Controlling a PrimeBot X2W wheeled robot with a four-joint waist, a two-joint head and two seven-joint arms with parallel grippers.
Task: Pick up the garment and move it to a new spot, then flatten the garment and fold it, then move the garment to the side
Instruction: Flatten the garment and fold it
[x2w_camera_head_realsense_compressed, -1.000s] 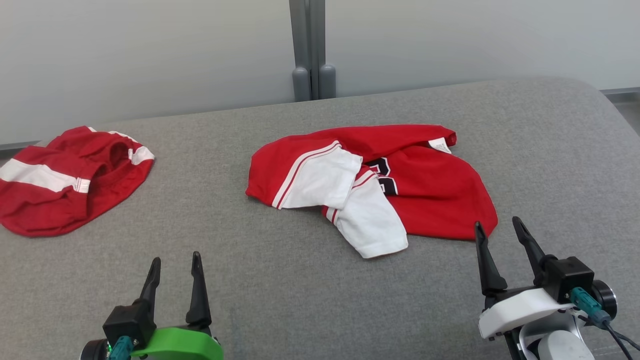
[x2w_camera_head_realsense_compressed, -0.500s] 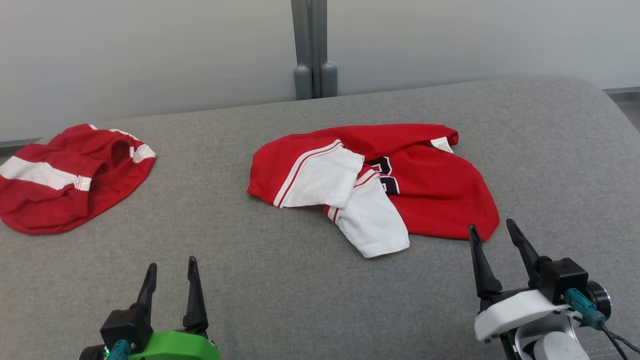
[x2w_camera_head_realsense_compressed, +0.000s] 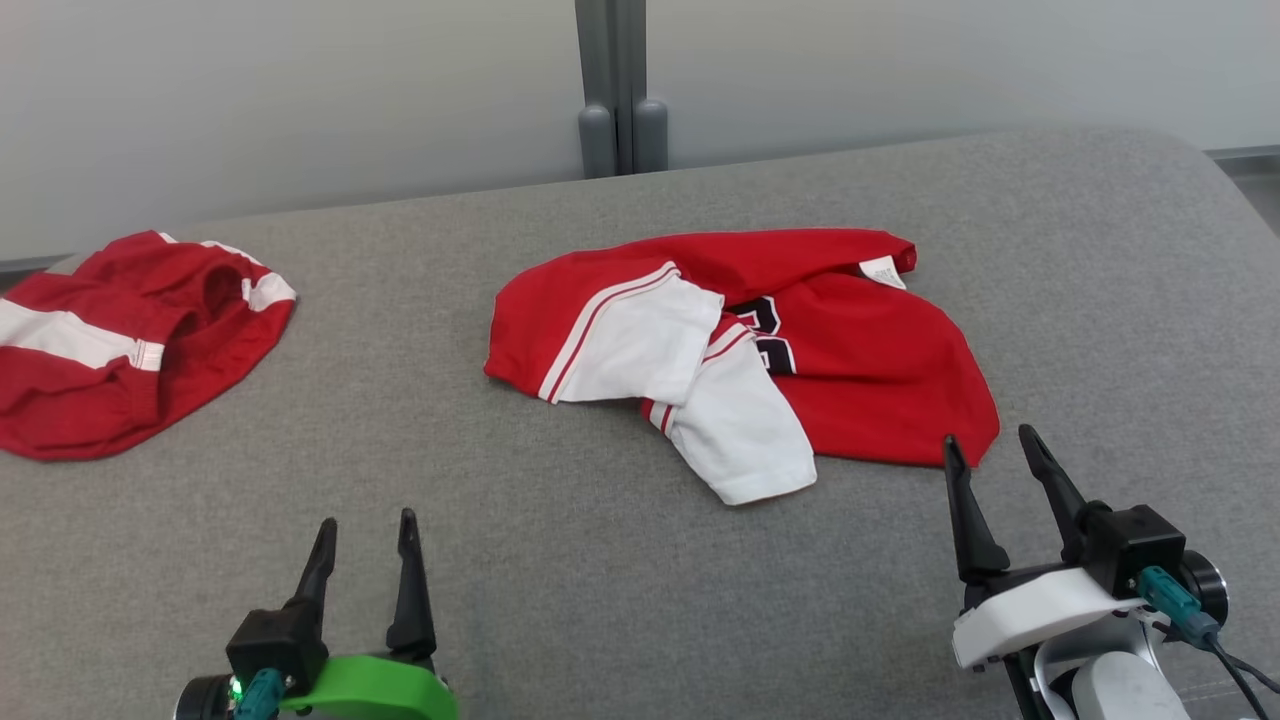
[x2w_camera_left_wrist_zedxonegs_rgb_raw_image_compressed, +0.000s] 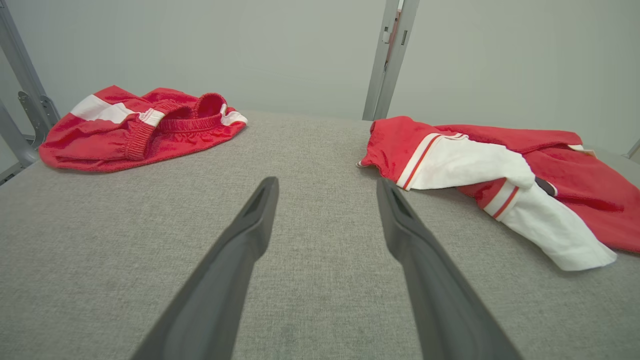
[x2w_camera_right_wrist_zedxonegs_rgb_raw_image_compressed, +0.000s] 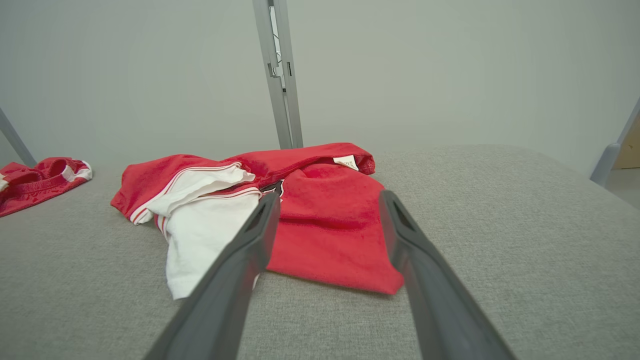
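The crumpled red-and-white jersey (x2w_camera_head_realsense_compressed: 870, 370) lies on the grey bench (x2w_camera_head_realsense_compressed: 560, 580), its white sleeves bunched along its near left side. The right fingers (x2w_camera_head_realsense_compressed: 968, 520) point at the jersey's near right corner, tips just beside it, spread wide and holding nothing, and the white wrist sits low behind them. The left fingers (x2w_camera_head_realsense_compressed: 408, 580) are equally wide and empty, levelled over bare bench well apart from the jersey's left edge. Red shorts (x2w_camera_head_realsense_compressed: 90, 400) lie farther left of the jersey.

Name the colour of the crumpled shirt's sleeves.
The sleeves are white with red-striped trim; head view shows it best.
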